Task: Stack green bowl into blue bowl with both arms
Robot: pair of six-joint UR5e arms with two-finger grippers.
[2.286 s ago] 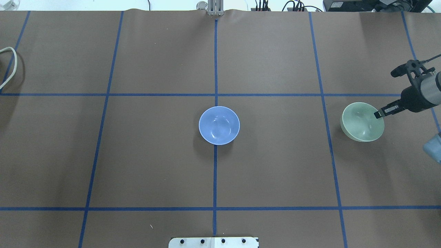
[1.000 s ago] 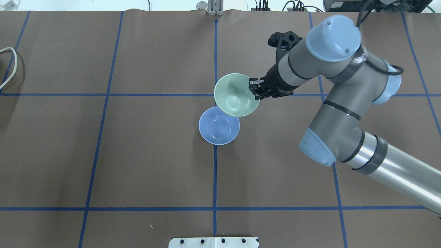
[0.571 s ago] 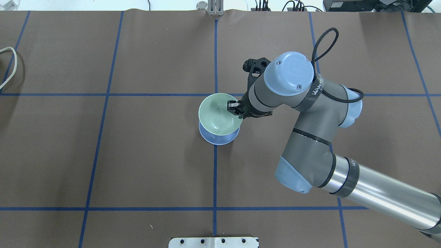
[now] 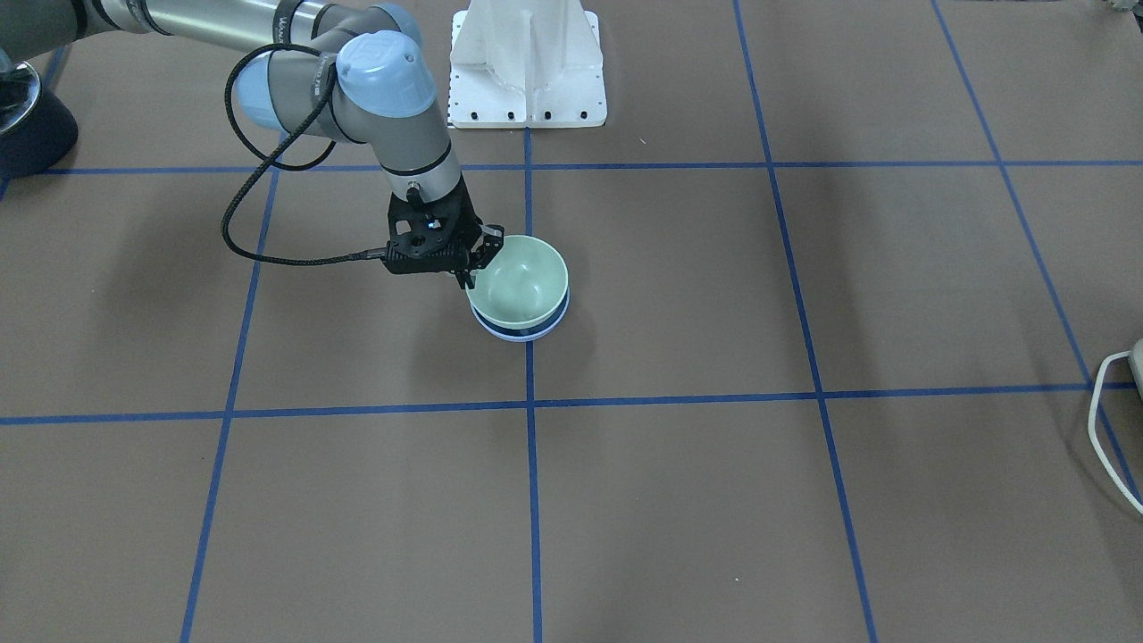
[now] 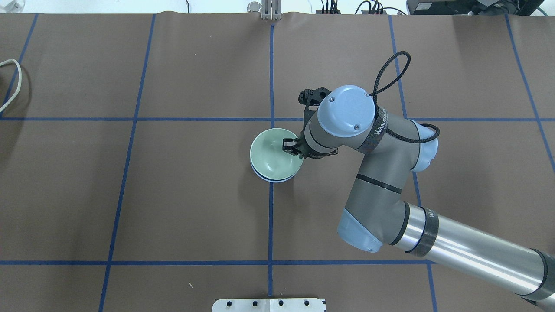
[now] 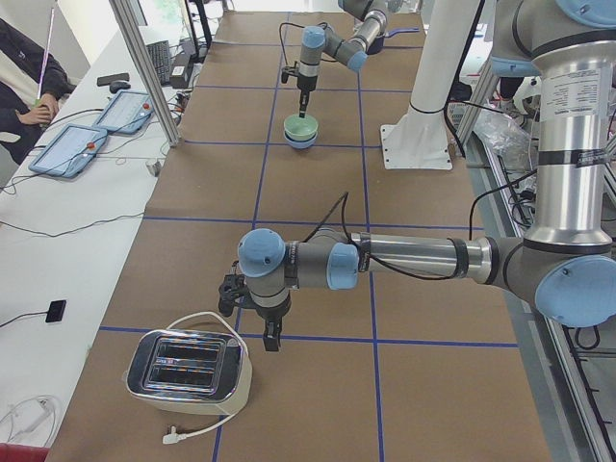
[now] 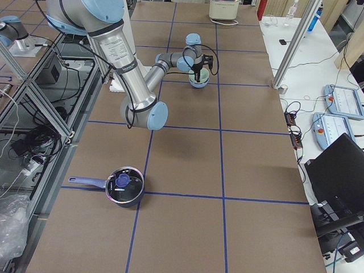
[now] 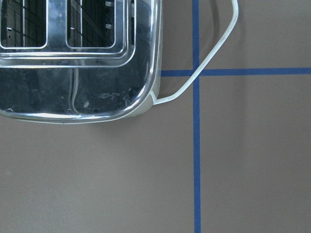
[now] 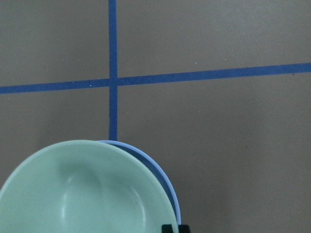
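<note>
green bowl nested in blue bowl, right gripper on its rim

at the robot's far left, the left arm (image 6: 404, 258) reaches out high over the brown table (image 5: 173, 195). the left gripper (image 6: 272, 337) hangs pointing down, just beside a chrome toaster (image 6: 188, 366). it shows only in the side view, so i cannot tell whether its fingers are spread or pressed together. its wrist camera looks straight down on one corner of the toaster, with the toaster's white cord (image 8: 214, 53) looping over a crossing of blue tape lines (image 8: 196, 145).

moving right, at the middle of the table, the green bowl (image 5: 271, 154) sits upright inside the blue bowl (image 5: 275, 180). only a thin blue crescent of rim shows around the green one. the pair rests on the centre tape line, in line with the white base plate (image 5: 269, 304) at the near edge.

just right of the bowls, the right gripper (image 5: 291, 147) pinches the green bowl's rim on the side toward the right arm (image 5: 381, 173). one finger is inside the bowl and the other outside. the forearm slants in from the lower right of the overhead view, and a black cable loops off the wrist.

at the table's right end, well apart from the bowls, a dark saucepan (image 7: 124, 186) with a blue handle and a lid stands on a tape line.
</note>
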